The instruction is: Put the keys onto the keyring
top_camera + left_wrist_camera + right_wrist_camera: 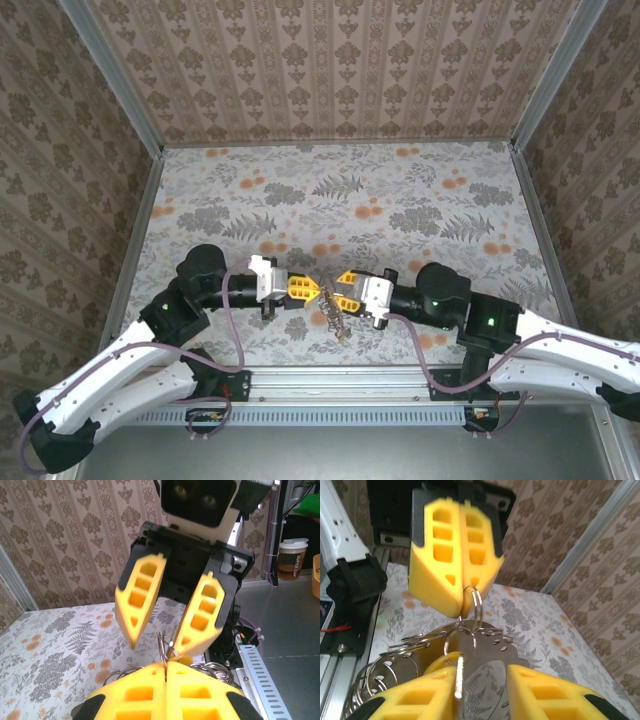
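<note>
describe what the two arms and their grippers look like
The left arm and right arm match: white shells on the lower links, black joint housings, each with a small green light. A mauve cable loops along each. The left gripper and right gripper have white-and-black bodies and yellow wedge-shaped fingers with rectangular cut-outs.

Tight at the keyring [333, 318]: left gripper [318, 292] and right gripper [338, 290] stand nose to nose right at it, barely a gap between their tips. Beyond the keyring the table [350, 190] runs free to the back wall [340, 70]. Nearside of it, the rail [350, 385] bars the way (both arms [130, 362] flank it too). Side walls [60, 150] stand well off.
</note>
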Controlling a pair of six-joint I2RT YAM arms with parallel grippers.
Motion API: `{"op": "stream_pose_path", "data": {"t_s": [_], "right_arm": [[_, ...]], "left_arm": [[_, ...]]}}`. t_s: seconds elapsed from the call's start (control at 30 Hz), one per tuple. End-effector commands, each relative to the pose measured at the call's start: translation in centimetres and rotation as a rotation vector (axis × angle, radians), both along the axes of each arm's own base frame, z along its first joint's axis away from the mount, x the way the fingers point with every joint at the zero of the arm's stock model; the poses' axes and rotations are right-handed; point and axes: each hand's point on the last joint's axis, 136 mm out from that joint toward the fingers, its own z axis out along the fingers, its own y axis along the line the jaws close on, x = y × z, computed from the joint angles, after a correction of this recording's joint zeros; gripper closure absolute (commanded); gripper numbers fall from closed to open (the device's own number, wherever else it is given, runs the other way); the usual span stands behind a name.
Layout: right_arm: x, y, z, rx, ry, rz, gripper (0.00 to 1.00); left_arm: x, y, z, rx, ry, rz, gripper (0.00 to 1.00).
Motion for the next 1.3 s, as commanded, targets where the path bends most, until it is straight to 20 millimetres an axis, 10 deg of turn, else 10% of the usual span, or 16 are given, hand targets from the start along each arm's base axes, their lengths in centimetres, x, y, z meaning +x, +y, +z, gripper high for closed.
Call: {"op": "stream_pose_path", "data": {"t_s": [0.0, 1.0, 1.27], "right_arm": [[0.2, -0.5, 2.1, 0.094, -0.004, -0.016, 0.68], [-1.8, 2.0, 3.6, 0.142, 0.049, 0.175, 0.72], [-1.6, 2.6, 3.2, 0.132, 0.06, 0.193, 0.95]], "left_arm": [[-0.7, 0.3, 1.5, -0.054, -0.02, -0.037, 1.0], [-1.3, 0.4, 1.6, -0.059, -0.008, -0.071, 1.0], [-1.2, 0.4, 1.4, -0.056, -0.006, -0.071, 1.0]]}}
